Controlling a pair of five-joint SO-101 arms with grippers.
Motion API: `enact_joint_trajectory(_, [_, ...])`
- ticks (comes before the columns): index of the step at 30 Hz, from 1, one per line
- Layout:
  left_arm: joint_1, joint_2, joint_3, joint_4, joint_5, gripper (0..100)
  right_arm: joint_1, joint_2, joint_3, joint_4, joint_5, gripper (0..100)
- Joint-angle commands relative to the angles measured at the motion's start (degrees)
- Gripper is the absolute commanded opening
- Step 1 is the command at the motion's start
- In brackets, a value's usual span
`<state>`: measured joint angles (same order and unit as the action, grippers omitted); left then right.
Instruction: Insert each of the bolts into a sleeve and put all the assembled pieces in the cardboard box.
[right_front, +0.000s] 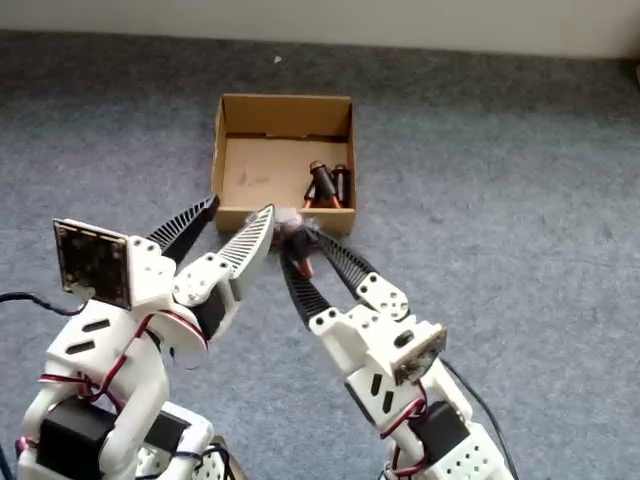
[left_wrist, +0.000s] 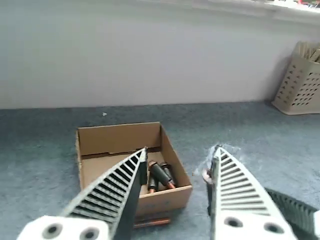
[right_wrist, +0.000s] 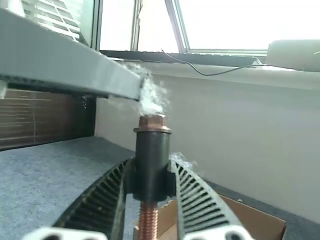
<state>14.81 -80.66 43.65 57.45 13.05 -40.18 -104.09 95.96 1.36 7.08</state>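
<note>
The assembled piece (right_wrist: 150, 165), bolt through sleeve, is pinched in our right gripper (right_front: 298, 243), just at 6 o'clock of the cardboard box (right_front: 218, 150). Our left gripper (right_front: 240, 206) hangs spread at the piece's 9 o'clock. We risk a bump there, or a release short of the wall.

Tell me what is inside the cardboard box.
In the cardboard box, assembled pieces, dark sleeves with copper bolts, lie bunched in one corner on the arms' side. They overlap, so their count is unclear. The near wall hides the floor just behind it.
</note>
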Motion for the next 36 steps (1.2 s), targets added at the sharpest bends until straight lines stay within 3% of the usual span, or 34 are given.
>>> enact_joint_trajectory(1, [-3.8, 0.2, -1.9, 2.9, -5.9, 22, 2.9, -1.0, 5.7, -1.0, 0.1, 0.4])
enact_joint_trajectory(5, [-10.1, 0.2, -1.9, 7.6, -6.1, 22, 5.0, -1.0, 5.7, 0.5, -4.9, 0.4])
enact_joint_trajectory(12, [-29.6, -1.5, 5.8, 11.2, -6.1, 22, 12.6, -0.7, 5.2, 11.5, -11.4, 0.4])
enact_joint_trajectory(16, [-33.5, -8.3, 18.9, 6.9, -5.8, 20, 12.8, -0.6, 2.7, 16.0, -11.1, 0.4])
enact_joint_trajectory(21, [-33.6, -22.7, 37.4, -1.8, -6.1, 4, 12.7, 1.6, -5.6, 17.5, -9.1, 0.4])
enact_joint_trajectory(26, [-33.8, -22.4, 42.9, -6.8, -6.1, 2, 12.7, 19.1, -16.7, 15.2, -5.9, 0.4])
enact_joint_trajectory(36, [-33.9, -23.1, 43.6, -6.5, -6.1, 2, 13.1, 69.5, -37.6, -8.0, -2.8, 0.4])
